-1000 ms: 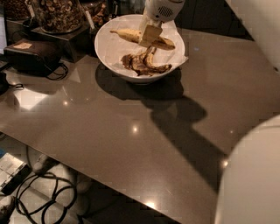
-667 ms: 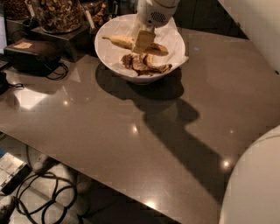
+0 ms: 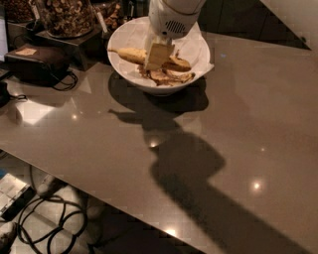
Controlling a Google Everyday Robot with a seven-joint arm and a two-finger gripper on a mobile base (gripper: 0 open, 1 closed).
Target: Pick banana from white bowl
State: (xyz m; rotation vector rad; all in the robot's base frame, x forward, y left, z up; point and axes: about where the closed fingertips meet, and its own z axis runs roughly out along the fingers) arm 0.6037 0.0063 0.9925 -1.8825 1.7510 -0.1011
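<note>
The white bowl (image 3: 124,74) stands at the far middle of the brown table, lined with white paper. The pale-yellow speckled banana (image 3: 130,54) is held above the bowl, left to right, its middle hidden behind my gripper. My gripper (image 3: 159,55) reaches down from the white arm above and grips the banana's middle, above the bowl. Dark brown peel scraps (image 3: 166,77) lie at the bowl's near side, just below the gripper.
A glass jar of nuts (image 3: 64,15) stands on a dark stand left of the bowl. A black pouch with a cord (image 3: 37,62) lies at the far left. The table's (image 3: 99,149) near edge runs diagonally; cables (image 3: 54,218) lie on the floor below.
My gripper has moved a little left above the bowl, with the banana. The bowl has stayed in place.
</note>
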